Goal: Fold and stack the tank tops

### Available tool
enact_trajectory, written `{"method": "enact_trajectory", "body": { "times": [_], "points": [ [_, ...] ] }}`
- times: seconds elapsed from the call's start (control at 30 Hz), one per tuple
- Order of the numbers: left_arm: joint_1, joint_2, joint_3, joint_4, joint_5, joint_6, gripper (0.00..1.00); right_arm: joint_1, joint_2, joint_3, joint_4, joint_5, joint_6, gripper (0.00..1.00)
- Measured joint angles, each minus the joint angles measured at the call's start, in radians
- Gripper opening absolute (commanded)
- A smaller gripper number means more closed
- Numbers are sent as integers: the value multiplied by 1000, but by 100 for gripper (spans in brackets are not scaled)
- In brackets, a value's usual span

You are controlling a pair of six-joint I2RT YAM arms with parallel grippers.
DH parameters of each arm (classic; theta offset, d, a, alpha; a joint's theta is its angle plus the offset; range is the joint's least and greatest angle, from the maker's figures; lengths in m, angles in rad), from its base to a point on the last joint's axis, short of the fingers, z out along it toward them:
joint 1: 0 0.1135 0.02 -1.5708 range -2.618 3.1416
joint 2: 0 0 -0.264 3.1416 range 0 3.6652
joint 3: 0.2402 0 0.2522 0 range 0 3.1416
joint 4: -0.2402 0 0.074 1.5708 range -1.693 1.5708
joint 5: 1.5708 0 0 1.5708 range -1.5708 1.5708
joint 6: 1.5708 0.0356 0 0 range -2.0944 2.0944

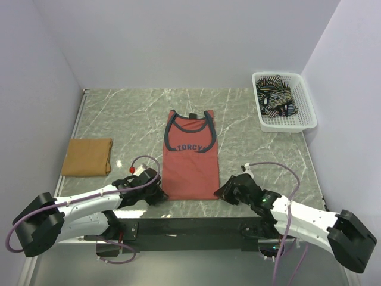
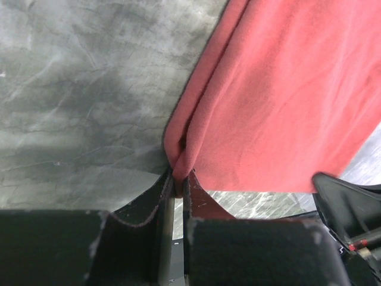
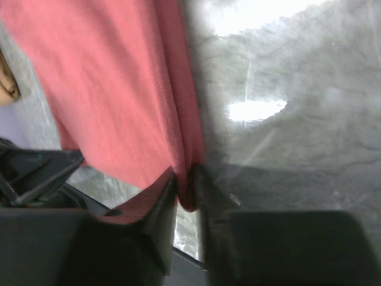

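The brick-red tank top (image 1: 190, 161) lies flat, face up, in the middle of the table, its dark lettering showing. My left gripper (image 1: 159, 193) is shut on its near left hem corner; the left wrist view shows a fold of red cloth (image 2: 280, 89) pinched between the jaws (image 2: 178, 179). At the near right hem corner my right gripper (image 1: 221, 192) holds the red cloth (image 3: 113, 89) the same way (image 3: 186, 179). The mustard-tan tank top (image 1: 87, 157) lies folded at the left. The striped tank top (image 1: 275, 100) is bunched in the basket.
A white mesh basket (image 1: 286, 123) stands at the back right by the wall. White walls close in the marbled table (image 1: 262, 155) on three sides. A dark mounting strip (image 1: 190, 226) runs along the near edge between the arm bases.
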Motion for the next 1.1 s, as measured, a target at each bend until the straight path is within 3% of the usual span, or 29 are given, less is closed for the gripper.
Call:
{"method": "enact_trajectory", "body": {
  "times": [0.07, 0.1, 0.3, 0.53, 0.73, 0.9, 1.1],
  "points": [
    [0, 2, -2, 9, 2, 7, 1, 2, 36, -3, 21, -1, 0, 2],
    [0, 2, -2, 11, 3, 14, 1, 2, 43, -2, 24, -1, -1, 0],
    [-41, -43, -1, -40, -12, 40, 1, 24, -74, 3, -101, 6, -27, 0],
    [-225, -197, 67, -219, -78, -5, 1, 145, -310, 60, -392, 25, -26, 0],
    [-351, -192, 194, -356, -167, -56, 1, 281, -320, 207, -578, 90, 1, 0],
    [-308, -196, 309, -417, -265, -26, 0, 252, -231, 420, -662, 186, -54, 0],
    [-18, -140, 449, -332, -254, 157, 0, 23, -32, 610, -618, 167, -229, 0]
  ]
}}
